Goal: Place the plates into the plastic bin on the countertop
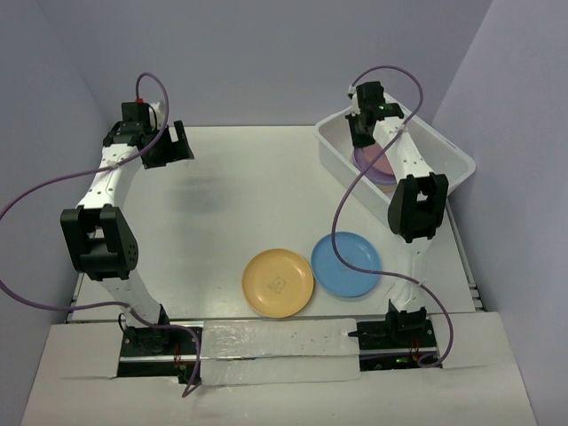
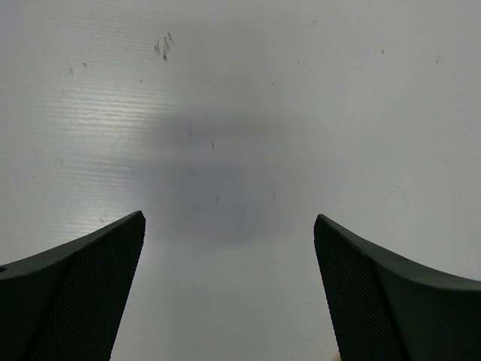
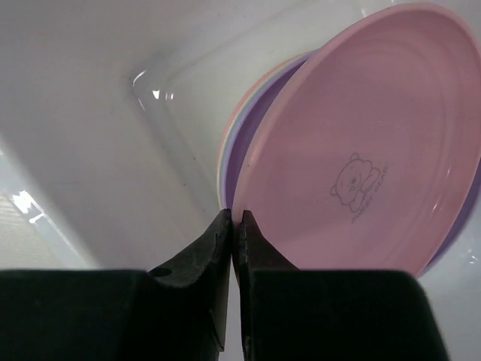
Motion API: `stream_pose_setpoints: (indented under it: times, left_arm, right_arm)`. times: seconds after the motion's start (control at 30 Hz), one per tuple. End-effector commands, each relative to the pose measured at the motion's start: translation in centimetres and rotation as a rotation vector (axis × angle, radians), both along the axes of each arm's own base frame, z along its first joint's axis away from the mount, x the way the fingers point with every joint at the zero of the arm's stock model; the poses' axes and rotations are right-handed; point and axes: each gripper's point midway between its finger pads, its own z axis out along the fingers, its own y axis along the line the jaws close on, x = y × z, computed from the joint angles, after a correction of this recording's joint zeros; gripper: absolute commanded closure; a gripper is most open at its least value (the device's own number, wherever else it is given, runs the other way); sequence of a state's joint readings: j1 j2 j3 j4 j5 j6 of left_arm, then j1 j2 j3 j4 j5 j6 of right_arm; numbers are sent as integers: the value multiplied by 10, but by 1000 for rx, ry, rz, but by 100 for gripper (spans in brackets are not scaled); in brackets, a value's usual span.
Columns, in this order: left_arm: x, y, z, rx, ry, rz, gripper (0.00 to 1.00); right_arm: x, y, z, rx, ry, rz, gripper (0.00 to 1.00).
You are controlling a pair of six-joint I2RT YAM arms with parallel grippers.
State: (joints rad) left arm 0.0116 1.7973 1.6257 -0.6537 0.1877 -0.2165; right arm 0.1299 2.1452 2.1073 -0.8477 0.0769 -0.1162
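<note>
One yellow plate (image 1: 278,282), one blue plate (image 1: 346,264), one bin (image 1: 335,161).

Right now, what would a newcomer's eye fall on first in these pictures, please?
The right claw pinches a tilted pink plate by its rim inside the plastic bin, far right, above stacked plates. A yellow plate and a blue plate lie side by side on the countertop, near side; the left claw hangs open above it, far left.
</note>
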Motion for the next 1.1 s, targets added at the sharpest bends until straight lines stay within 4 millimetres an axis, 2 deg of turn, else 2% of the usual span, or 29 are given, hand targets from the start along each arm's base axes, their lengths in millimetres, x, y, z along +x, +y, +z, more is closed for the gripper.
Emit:
stream_pose_setpoints:
  times: [0.0,0.03,0.07,0.13,0.17,0.27,0.3,0.33,0.37,0.4,0.5,0.53,0.63,0.67,0.7,0.73,0.8,0.87,0.93,0.97,1.03,1.07]
  left_arm:
    - [-2,4,23,22,-62,16,1]
    - [-4,4,23,24,-60,17,1]
    - [-4,5,22,30,-59,19,1]
    - [-4,6,23,36,-61,21,1]
    - [-4,6,23,38,-60,18,1]
    - [-1,5,24,37,-64,6,1]
    - [-1,4,24,35,-65,-6,1]
    - [0,1,26,31,-68,-35,1]
    - [0,-4,28,26,-74,-74,1]
    - [-1,-4,28,25,-72,-79,1]
    - [-8,-27,34,-23,-100,-246,1]
    - [-10,-29,36,-28,-109,-277,1]
    - [-17,-40,42,-65,-138,-369,1]
    - [-18,-43,43,-76,-143,-391,1]
    - [-20,-45,45,-85,-146,-405,1]
    - [-22,-48,47,-91,-151,-423,1]
    - [-24,-48,46,-94,-147,-428,1]
    - [-26,-48,46,-95,-144,-434,1]
    - [-29,-47,46,-93,-137,-429,1]
    - [-30,-47,46,-92,-134,-429,1]
    - [-33,-46,48,-84,-134,-427,1]
    - [-37,-45,46,-79,-129,-423,1]
  right_arm:
    - [12,0,18,2,-48,-2,81]
    - [13,0,12,0,-35,-1,63]
    - [12,1,12,5,-30,1,51]
    - [9,3,13,12,-21,6,13]
    - [9,8,23,29,-37,18,3]
    - [-1,33,75,135,-114,118,0]
    - [-2,39,82,157,-126,142,0]
    - [-9,45,97,166,-153,214,0]
    - [-21,55,123,177,-205,333,0]
    - [-26,64,128,213,-211,385,0]
    - [-64,88,164,198,-310,727,0]
    - [-76,99,163,230,-308,818,0]
    - [-114,114,144,186,-246,1110,0]
    - [-120,117,141,184,-237,1155,0]
    - [-128,120,133,170,-210,1213,0]
    - [-147,126,119,149,-157,1338,0]
    - [-166,134,102,102,-110,1456,1]
    - [-187,139,73,54,-34,1563,4]
    - [-220,137,26,-29,95,1728,7]
    - [-226,138,16,-43,134,1760,9]
    - [-231,141,8,-38,165,1777,13]
    - [-232,143,-9,-11,225,1774,20]
